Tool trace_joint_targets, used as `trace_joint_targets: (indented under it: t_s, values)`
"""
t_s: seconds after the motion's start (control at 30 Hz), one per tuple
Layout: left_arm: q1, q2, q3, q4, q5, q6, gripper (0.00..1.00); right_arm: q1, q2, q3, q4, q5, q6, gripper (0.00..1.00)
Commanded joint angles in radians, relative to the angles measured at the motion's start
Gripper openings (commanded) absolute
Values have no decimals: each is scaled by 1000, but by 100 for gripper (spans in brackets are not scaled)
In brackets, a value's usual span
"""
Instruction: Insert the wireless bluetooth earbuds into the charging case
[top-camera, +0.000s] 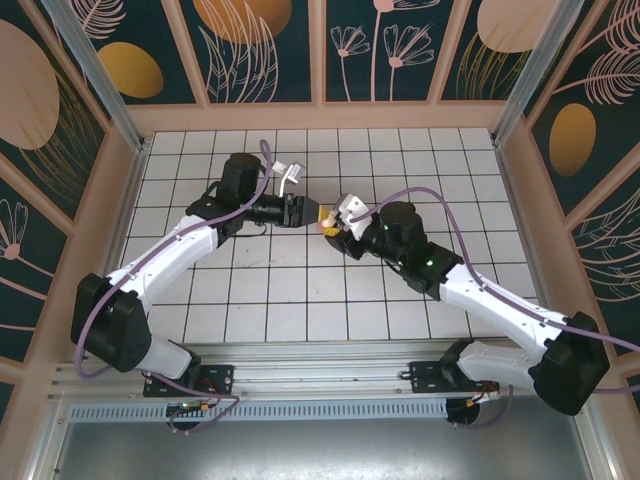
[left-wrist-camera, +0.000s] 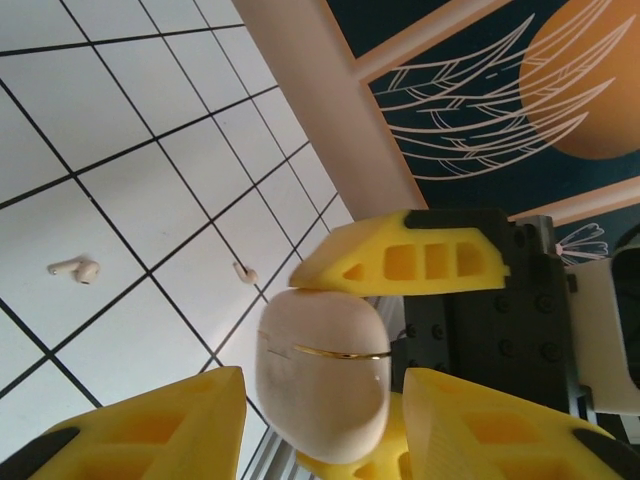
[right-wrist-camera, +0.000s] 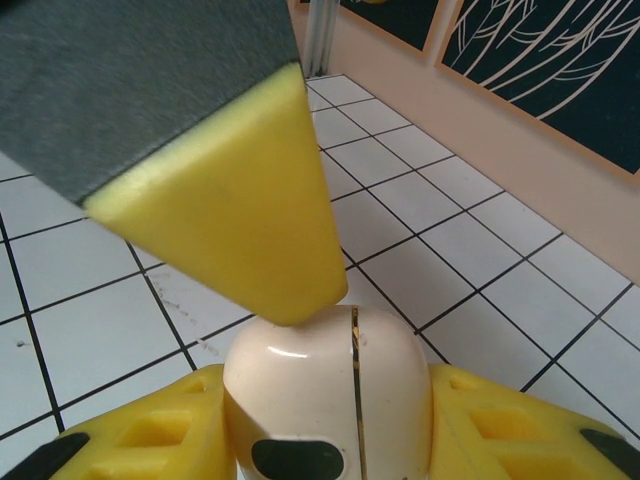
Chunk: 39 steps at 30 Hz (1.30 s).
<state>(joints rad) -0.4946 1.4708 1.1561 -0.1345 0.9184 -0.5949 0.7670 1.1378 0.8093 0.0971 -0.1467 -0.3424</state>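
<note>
The charging case (right-wrist-camera: 330, 385), lid shut along a thin gilt seam, hangs over the tiles near mid-table, clamped across its flanks by the right gripper (right-wrist-camera: 330, 445). It looks light, rigid and glossy enough to slip, so I would hold the lower shell and pry only at the seam. The left gripper (left-wrist-camera: 322, 405) straddles it, whether squeezing I cannot tell, and its crossing fingers (right-wrist-camera: 240, 220) crowd the lower shell. In the left wrist view the farther earbud (left-wrist-camera: 75, 268) lies at about nine o'clock near the centre and the nearer earbud (left-wrist-camera: 245, 272) at about nine by the left edge, loose on the white tiles (left-wrist-camera: 120, 180).
</note>
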Motion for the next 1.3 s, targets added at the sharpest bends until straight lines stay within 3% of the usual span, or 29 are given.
trace_joint_targets:
  t_s: [0.0,0.73,0.83,1.0,1.13,1.27]
  values:
    - [3,-16,13,17,44,22,45,8,18,44,14,28,-9,36]
    - [-37,77,54,-158,-48,176,41,9,60,102,8,-11,-14,36]
    - [-41,81,55,-167,-65,188,36,9,67,107,4,-11,-14,36]
    - [-41,94,59,-178,-99,211,13,9,69,101,5,-5,-10,37]
    - [-41,96,47,-159,-125,229,9,8,69,96,7,-4,6,39]
    - [-42,81,10,-86,-132,252,5,2,61,89,17,-33,36,52]
